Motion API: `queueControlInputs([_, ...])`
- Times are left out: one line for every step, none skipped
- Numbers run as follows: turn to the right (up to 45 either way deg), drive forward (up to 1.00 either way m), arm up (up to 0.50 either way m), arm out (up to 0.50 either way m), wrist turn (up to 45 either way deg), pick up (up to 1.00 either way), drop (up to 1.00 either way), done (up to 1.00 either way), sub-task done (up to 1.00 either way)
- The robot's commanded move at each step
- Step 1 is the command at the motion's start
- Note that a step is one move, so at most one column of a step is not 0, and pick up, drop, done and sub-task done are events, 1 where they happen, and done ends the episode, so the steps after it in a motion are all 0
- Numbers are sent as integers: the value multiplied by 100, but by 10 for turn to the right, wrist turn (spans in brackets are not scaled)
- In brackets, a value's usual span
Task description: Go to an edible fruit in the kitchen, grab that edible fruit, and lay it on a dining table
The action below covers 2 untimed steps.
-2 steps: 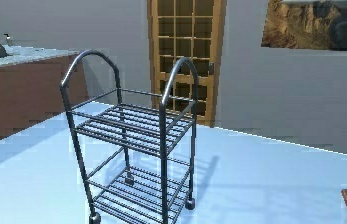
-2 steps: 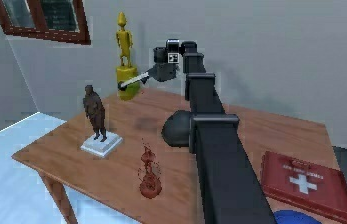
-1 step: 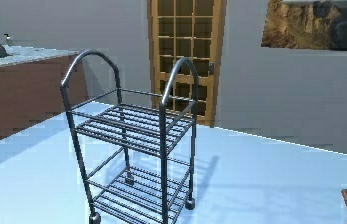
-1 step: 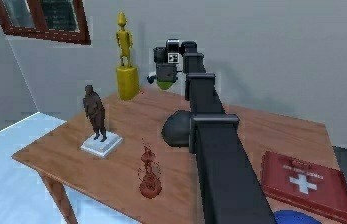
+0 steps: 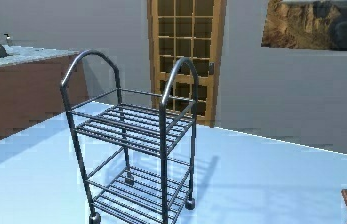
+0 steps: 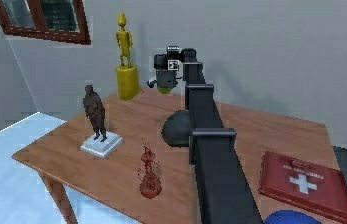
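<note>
fruit: small greenish blob [image 6: 153, 84] at the gripper [image 6: 160, 72], above the wooden counter [image 6: 61, 150]; too small to name for sure
gripper: finger spread cannot tell; cannot tell if it holds the blob, yellow statue [image 6: 127, 62] just beside
arm [image 6: 209, 140]: reaches out over the counter
progress: my read, if the blob is the fruit, fetch done, 1 step left: lay it down
clutter: man statue [image 6: 96, 118], red box [image 6: 303, 186]

Arm [image 6: 209, 140] is stretching far out, a dark square bar running up from the arm side view's bottom edge just right of middle. Pincer [image 6: 161, 78] is sitting at its far end, by the two white marker squares [image 6: 193, 70] — honestly can't tell if it's carrying anything.
</note>
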Motion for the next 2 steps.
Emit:
queueControlInputs([0, 0, -32, 0, 0, 0, 0, 0, 0])
queueControlInputs([0, 0, 0, 0, 0, 0, 100, 0, 0])
